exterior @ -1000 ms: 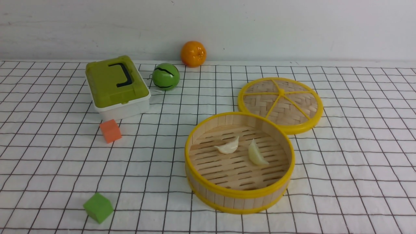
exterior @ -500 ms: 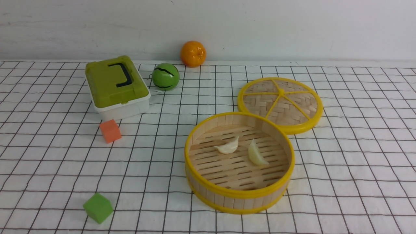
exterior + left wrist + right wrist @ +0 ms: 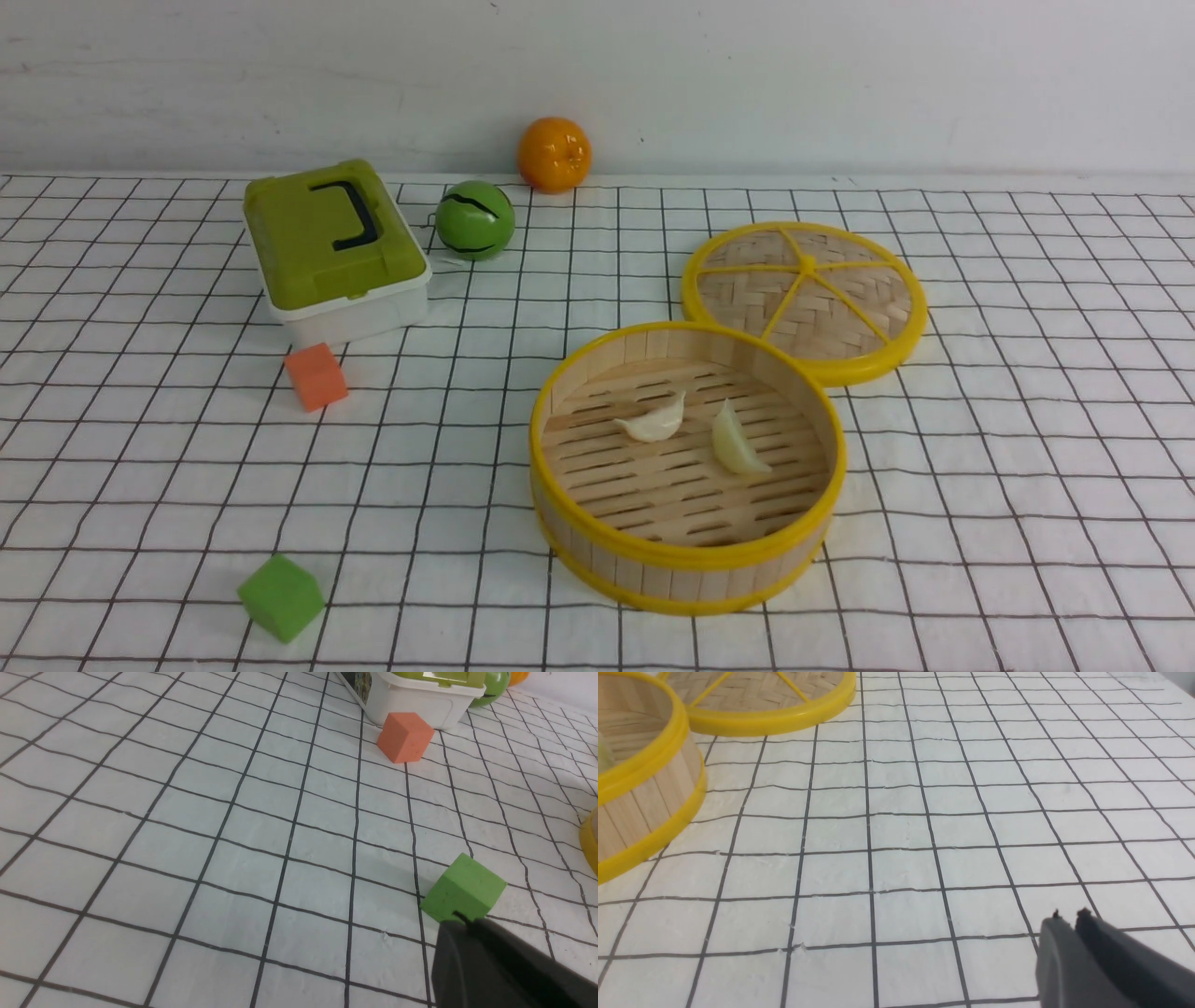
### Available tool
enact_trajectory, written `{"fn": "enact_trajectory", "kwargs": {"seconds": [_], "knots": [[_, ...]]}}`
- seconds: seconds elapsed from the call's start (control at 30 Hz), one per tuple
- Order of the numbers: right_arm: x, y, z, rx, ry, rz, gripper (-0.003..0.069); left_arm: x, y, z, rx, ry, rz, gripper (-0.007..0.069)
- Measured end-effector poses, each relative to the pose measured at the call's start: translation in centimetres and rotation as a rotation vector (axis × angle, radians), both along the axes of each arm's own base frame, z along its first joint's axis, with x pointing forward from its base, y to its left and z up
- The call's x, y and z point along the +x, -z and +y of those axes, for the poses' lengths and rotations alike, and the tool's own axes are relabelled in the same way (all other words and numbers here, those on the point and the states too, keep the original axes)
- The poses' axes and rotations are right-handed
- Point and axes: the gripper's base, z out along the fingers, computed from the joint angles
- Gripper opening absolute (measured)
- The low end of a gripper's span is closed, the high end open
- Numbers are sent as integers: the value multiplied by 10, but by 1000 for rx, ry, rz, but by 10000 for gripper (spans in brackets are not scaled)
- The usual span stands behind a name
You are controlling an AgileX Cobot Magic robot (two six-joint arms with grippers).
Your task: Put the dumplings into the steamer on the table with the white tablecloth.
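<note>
Front view shows the two cream-white crescent dumplings, one (image 3: pixel 653 423) beside the other (image 3: pixel 737 441), lying apart on the slatted floor of the round bamboo steamer with yellow rims (image 3: pixel 597 355). That basket sits on the white tablecloth with thin black grid lines (image 3: pixel 1008 448) covering the table. Touching its far rim lies a flat woven bamboo lid with yellow spokes (image 3: pixel 805 299). Well to the left stand a green-lidded white plastic box (image 3: pixel 334 250), an orange foam cube (image 3: pixel 316 375) just before it, a green foam cube (image 3: pixel 280 596) near the front edge, a green striped ball (image 3: pixel 475 219) and an orange toy fruit (image 3: pixel 555 154) by the wall. Neither arm appears there. In its wrist view the left gripper (image 3: pixel 460 919) has its jaws pressed together, empty, just short of the green cube. The right gripper (image 3: pixel 1069 917) holds nothing over bare cloth, its tips a narrow slit apart.
</note>
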Motion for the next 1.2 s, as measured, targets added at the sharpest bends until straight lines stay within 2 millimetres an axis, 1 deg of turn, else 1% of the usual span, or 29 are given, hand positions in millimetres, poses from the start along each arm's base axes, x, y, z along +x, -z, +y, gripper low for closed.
{"fn": "enact_trajectory", "kwargs": {"seconds": [1.2], "knots": [[0,0,0,0,0,0,93,0,0,0,0,0,0,-4]]}}
